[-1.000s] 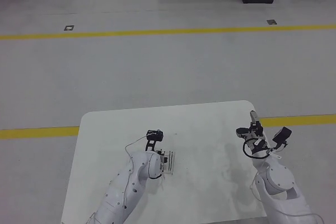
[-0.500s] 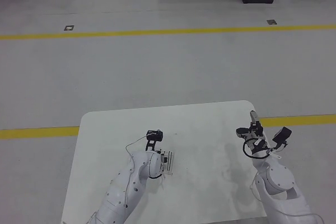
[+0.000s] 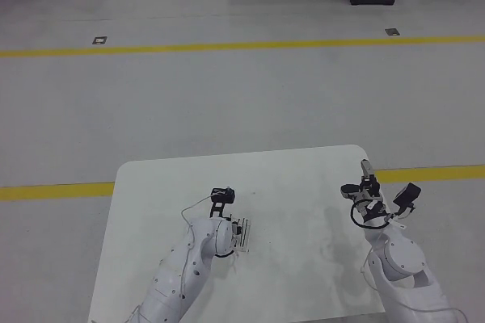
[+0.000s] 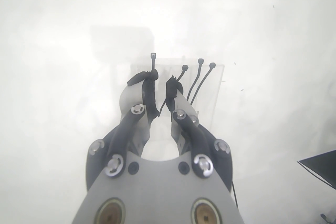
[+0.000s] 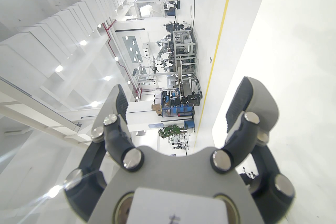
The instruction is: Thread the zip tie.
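At the left arm, the left gripper points down at the table, right over a clear tray of black ties. Its fingers are narrowly parted: slim gap between the taped pads, not clamped on anything I can confirm. The zip tie: head just beyond one fingertip, strap runs back to that tip and goes behind it; touching or not, can't tell. The second tie: head just beyond the other fingertip, strap meets that tip. A thin black tail shows in the gap between the fingers, back toward the palm; which tie it belongs to, can't tell. Then two more ties lie along the outer side of that second finger, heads past its tip, straps converging as they run back beside it, apart from the pad. All four heads sit ahead of the tips, the first one out past the tray's far edge. The tray reaches under the gripper and out past the second finger's side. From the top, the tray edge pokes out just beside the left wrist.

The right gripper: wide open, nothing between its fingers. It is well apart from the left gripper and tray, held near the table edge, tips aimed outward over the floor. Table surface runs along one finger's side. A yellow line on the floor stretches ahead, beyond the tips.
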